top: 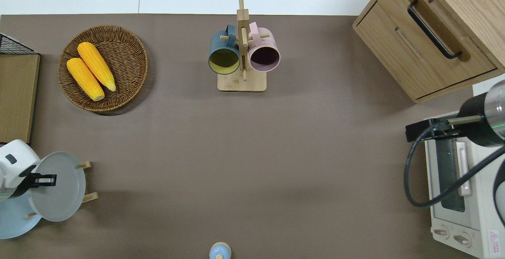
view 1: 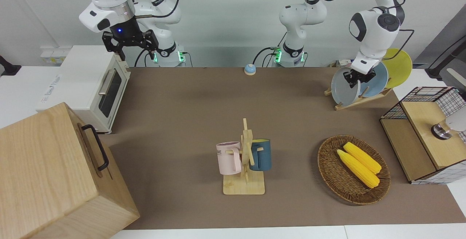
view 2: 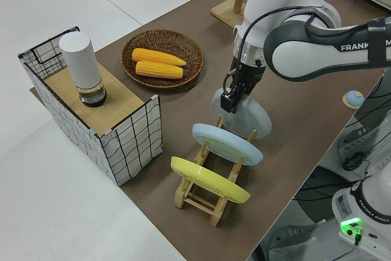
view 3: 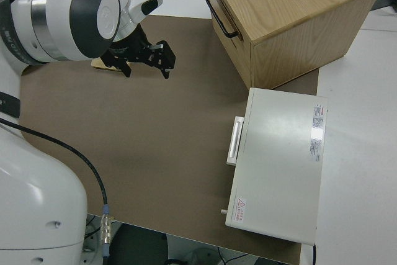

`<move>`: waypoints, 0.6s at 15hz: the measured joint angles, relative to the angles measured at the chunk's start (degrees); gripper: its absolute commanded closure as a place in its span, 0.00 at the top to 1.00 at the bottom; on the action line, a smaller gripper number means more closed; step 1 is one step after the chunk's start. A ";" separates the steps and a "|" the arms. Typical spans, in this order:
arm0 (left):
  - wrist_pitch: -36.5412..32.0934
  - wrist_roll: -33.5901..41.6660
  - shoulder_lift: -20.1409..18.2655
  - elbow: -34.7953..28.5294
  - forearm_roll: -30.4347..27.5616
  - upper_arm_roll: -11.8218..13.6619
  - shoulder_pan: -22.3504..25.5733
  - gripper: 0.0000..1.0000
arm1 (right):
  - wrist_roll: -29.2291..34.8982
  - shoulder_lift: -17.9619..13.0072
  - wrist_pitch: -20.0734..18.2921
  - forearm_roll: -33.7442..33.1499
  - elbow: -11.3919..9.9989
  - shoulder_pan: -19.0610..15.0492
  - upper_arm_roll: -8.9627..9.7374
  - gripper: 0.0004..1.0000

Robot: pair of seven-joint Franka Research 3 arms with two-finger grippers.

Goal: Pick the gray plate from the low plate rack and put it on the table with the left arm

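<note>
The gray plate [view 1: 343, 87] is gripped at its upper rim by the left tool [view 1: 358, 76], whose fingers are closed on it. The plate is stood nearly upright at the end slot of the rack [view 2: 208, 189] (the slot nearest the middle of the table), with a blue plate [view 2: 227, 143] and a yellow plate [view 2: 209, 180] slotted alongside. The right arm is parked, its tool [view 1: 131, 44] spread open.

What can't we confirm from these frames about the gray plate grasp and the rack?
- Fingertip contact: the left gripper sits at the upper rim of the gray plate; too small in every view to tell how firmly it has closed.
- Light-blue plate: cut off by the overhead edge, partly covered by the gray plate.
- Yellow plate: partly hidden by the arm in the front view.
</note>
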 measured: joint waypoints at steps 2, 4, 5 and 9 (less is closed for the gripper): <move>-0.70 -0.01 -0.01 0.58 0.00 -0.17 -0.01 0.00 | 0.00 0.00 0.00 0.00 0.00 0.00 0.00 0.99; -2.26 -0.02 -0.06 1.71 0.00 -0.43 -0.02 0.00 | 0.00 0.00 0.00 0.00 0.00 0.00 0.00 0.99; -3.34 -0.02 -0.16 2.53 0.01 -0.56 -0.02 0.00 | 0.00 0.00 0.00 0.00 0.00 0.00 0.00 0.99; -9.97 0.01 -0.81 7.67 0.05 -1.98 -0.05 0.00 | 0.00 0.00 0.00 0.00 0.00 0.00 0.00 0.99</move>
